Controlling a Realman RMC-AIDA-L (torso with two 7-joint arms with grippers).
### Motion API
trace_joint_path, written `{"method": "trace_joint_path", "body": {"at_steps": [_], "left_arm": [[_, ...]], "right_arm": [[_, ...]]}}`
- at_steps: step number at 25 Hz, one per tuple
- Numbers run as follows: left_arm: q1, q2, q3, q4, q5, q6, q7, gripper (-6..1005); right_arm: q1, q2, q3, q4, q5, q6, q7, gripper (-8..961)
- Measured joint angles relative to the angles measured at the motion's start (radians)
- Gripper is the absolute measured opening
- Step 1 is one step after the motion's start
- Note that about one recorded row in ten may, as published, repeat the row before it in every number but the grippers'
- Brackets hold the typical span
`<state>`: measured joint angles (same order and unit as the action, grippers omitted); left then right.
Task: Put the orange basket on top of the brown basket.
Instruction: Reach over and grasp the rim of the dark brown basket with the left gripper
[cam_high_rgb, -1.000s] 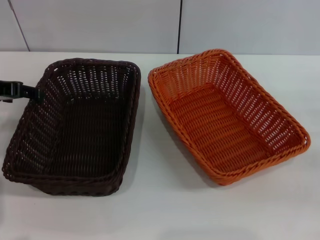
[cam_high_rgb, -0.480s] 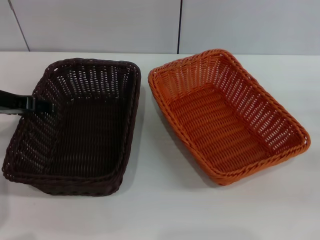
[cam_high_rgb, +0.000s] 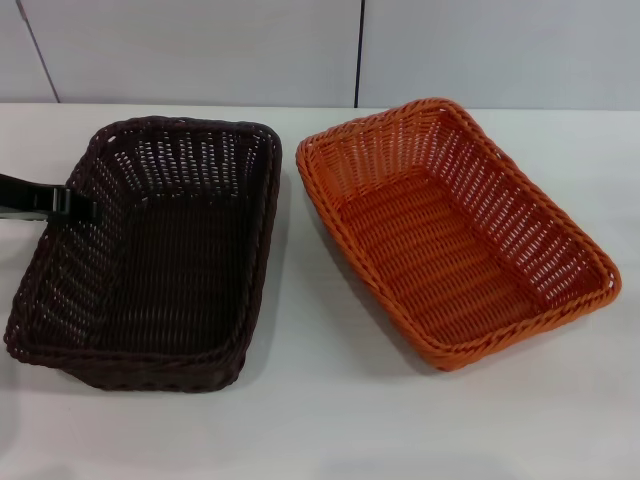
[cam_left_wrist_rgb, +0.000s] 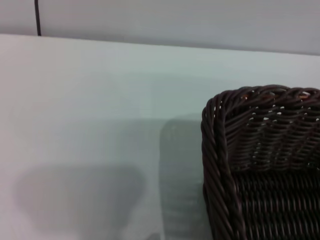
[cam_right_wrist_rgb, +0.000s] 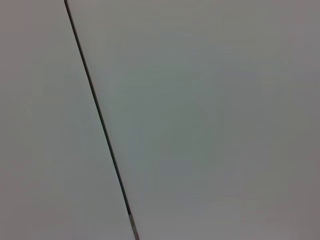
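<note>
Head view: The orange basket (cam_high_rgb: 450, 230) is found resting on the tabletop (cam_high_rgb: 330, 420), on the right half, with one end toward the far edge and the other angled toward the right edge. The brown basket (cam_high_rgb: 150, 250) is found on the left half, close beside the orange one but apart from it, a strip of bare tabletop being visible between them. Both baskets are seen empty. The left tool (cam_high_rgb: 70, 203) is noted at the left long rim of the brown basket, reaching in from the left edge. It cannot be told whether it is spread or closed, or whether the rim is actually gripped. The right tool is not seen in this view.

Left wrist view: A corner of the brown basket (cam_left_wrist_rgb: 260, 165) is recorded, with its braided rim close to the camera, and bare tabletop (cam_left_wrist_rgb: 90, 125) beyond it running to the far edge. No fingers of the tool are shown here.

Right wrist view: Only a pale flat surface crossed by a dark seam (cam_right_wrist_rgb: 97, 117) is seen; neither basket is shown, and the right arm is judged to be parked away from the work.

Progress: No stacking is judged to have been achieved. The brown basket has not been lifted, and its carrying across and setting down on the orange basket both remain outstanding.
</note>
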<state>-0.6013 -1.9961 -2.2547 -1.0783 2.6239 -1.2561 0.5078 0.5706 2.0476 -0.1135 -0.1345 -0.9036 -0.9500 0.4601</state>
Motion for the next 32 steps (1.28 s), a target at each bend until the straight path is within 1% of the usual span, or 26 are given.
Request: {"method": "trace_joint_path", "body": {"at_steps": [5, 17, 22, 24, 25, 26, 30, 31, 32], "left_arm": [[-0.002, 0.002, 0.003, -0.002, 0.0, 0.003, 0.0, 535], [-0.004, 0.002, -0.002, -0.002, 0.0, 0.006, 0.003, 214], [-0.004, 0.002, -0.002, -0.002, 0.0, 0.006, 0.003, 212], [0.004, 0.0, -0.009, -0.039, -0.007, 0.007, 0.005, 211], [0.004, 0.0, -0.009, -0.039, -0.007, 0.007, 0.005, 210], [0.008, -0.002, -0.013, -0.072, -0.008, 0.008, 0.005, 210], [0.009, -0.002, -0.026, -0.101, -0.008, 0.004, 0.005, 208], [0.01, -0.001, -0.037, -0.136, -0.009, -0.009, 0.005, 208], [0.01, -0.001, -0.037, -0.136, -0.009, -0.009, 0.005, 207]], "right_arm": [[0.0, -0.001, 0.0, -0.003, 0.001, 0.012, 0.0, 690], [0.0, -0.001, 0.0, -0.004, 0.004, 0.013, 0.0, 691], [-0.001, -0.001, 0.0, -0.004, 0.003, 0.029, 0.0, 692], [-0.001, -0.001, 0.0, -0.004, 0.002, 0.035, 0.0, 692], [-0.001, -0.001, 0.0, -0.004, 0.002, 0.035, 0.0, 692], [-0.003, -0.001, 0.0, -0.003, 0.004, 0.036, 0.0, 692], [-0.005, -0.001, 0.005, -0.004, 0.005, 0.036, 0.0, 691], [-0.006, -0.001, 0.007, -0.003, 0.005, 0.036, 0.0, 691], [-0.006, -0.001, 0.007, -0.003, 0.005, 0.036, 0.0, 691]]}}
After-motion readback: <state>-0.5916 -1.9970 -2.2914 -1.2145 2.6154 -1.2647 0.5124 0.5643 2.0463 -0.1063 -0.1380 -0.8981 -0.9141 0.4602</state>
